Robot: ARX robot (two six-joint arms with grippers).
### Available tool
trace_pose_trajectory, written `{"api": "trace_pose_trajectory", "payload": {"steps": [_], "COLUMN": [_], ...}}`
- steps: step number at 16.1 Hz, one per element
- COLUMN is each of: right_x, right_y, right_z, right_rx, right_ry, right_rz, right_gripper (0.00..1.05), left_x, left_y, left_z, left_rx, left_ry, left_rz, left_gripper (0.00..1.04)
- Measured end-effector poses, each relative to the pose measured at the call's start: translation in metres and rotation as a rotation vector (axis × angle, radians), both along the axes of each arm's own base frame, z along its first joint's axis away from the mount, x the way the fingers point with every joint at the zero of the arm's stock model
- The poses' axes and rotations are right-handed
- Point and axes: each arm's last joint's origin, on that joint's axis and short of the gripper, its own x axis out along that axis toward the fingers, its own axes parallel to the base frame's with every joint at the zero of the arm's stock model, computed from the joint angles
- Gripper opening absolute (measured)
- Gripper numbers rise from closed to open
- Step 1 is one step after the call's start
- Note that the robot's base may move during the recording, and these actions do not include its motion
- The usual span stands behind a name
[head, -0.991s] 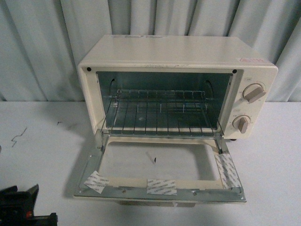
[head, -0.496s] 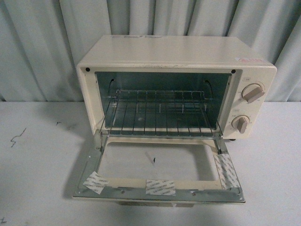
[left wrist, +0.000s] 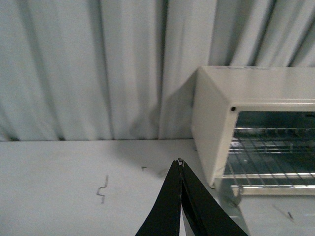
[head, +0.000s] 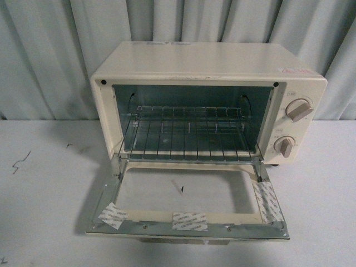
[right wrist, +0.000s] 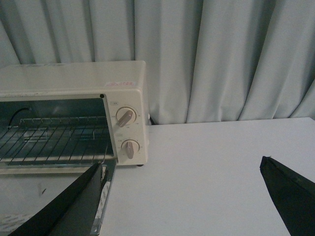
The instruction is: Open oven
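The cream-white oven (head: 211, 61) stands at the middle of the white table, and its drop-down door (head: 189, 222) lies folded flat toward me. The wire rack (head: 189, 133) shows inside the open cavity. Two knobs (head: 298, 110) sit on its right panel. Neither arm appears in the front view. In the left wrist view my left gripper (left wrist: 180, 162) is shut with nothing in it, held off the oven's (left wrist: 256, 98) left front corner. In the right wrist view my right gripper (right wrist: 182, 167) is wide open and empty, to the right of the oven (right wrist: 74, 78).
A pleated grey curtain (head: 50, 50) hangs close behind the oven. The white table (head: 39, 194) carries small dark marks (head: 21, 161) on its left side. Strips of tape (head: 190, 221) are stuck along the door's inner frame.
A dark arm part at the lower left of the front view one second ago has left the picture. The oven and its open door have stayed put.
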Motion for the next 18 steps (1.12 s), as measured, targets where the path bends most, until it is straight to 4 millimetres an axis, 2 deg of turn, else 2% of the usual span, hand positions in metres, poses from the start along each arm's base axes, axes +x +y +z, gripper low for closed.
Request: {"api": "trace_pose_trajectory", "payload": {"steps": [2, 7, 13, 14, 15, 18], "right_x": [0.000, 0.000, 0.000, 0.000, 0.000, 0.000], "right_y": [0.000, 0.000, 0.000, 0.000, 0.000, 0.000], "right_z": [0.000, 0.000, 0.000, 0.000, 0.000, 0.000], "right_rx": [0.000, 0.000, 0.000, 0.000, 0.000, 0.000], "right_ry": [0.000, 0.000, 0.000, 0.000, 0.000, 0.001], "right_rz": [0.000, 0.000, 0.000, 0.000, 0.000, 0.000], "right_gripper": [0.98, 0.98, 0.98, 0.98, 0.98, 0.98], "left_x": [-0.004, -0.035, -0.044, -0.051, -0.054, -0.054], "left_y": [0.003, 0.001, 0.001, 0.001, 0.001, 0.001], "left_z": [0.003, 0.011, 0.010, 0.004, 0.010, 0.008], "left_rx": [0.000, 0.000, 0.000, 0.000, 0.000, 0.000], "left_ry": [-0.005, 0.012, 0.013, 0.069, 0.005, 0.021], "left_rz": [0.019, -0.002, -0.003, -0.005, -0.005, -0.002], "left_gripper": [0.02, 0.02, 0.02, 0.02, 0.02, 0.02]}}
